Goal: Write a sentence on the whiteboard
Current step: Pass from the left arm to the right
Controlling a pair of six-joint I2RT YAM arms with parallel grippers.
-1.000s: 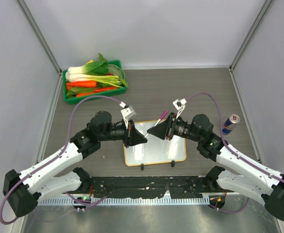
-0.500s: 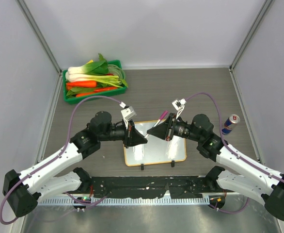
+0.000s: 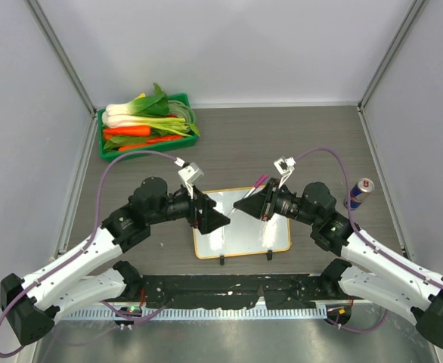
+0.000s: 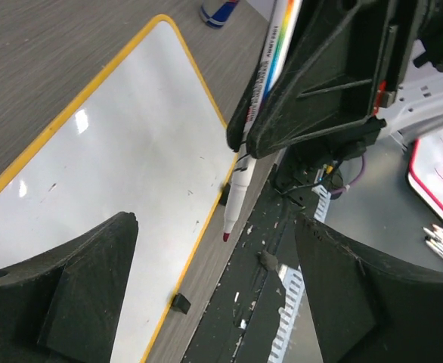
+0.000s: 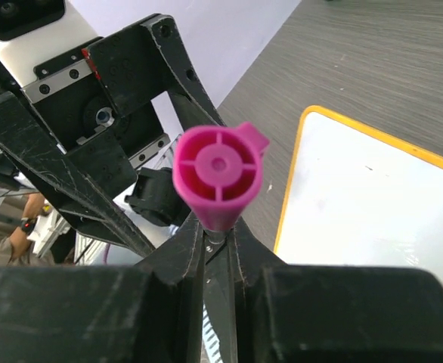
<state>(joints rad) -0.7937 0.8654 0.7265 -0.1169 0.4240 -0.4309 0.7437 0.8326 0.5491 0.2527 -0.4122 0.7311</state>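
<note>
left gripper [image 3: 221,219]: fingers spread wide with nothing between them, hanging over the left half of the whiteboard [image 3: 276,239]
right gripper [image 3: 243,204]: clamped on a pink marker [image 4: 255,98], cap end up and back, tip aimed down
marker tip: well above the board, not touching
gap: the 2 grippers face each other, tips near but apart
whiteboard: flat on the table [image 3: 236,144] right under both grippers, 2 black feet on its near edge, glossy white face
further out: can [image 3: 360,193] off to the right, green tray [image 3: 100,133] of veggies back left

L wrist cam: marker [image 4: 239,189] top off-frame
</note>
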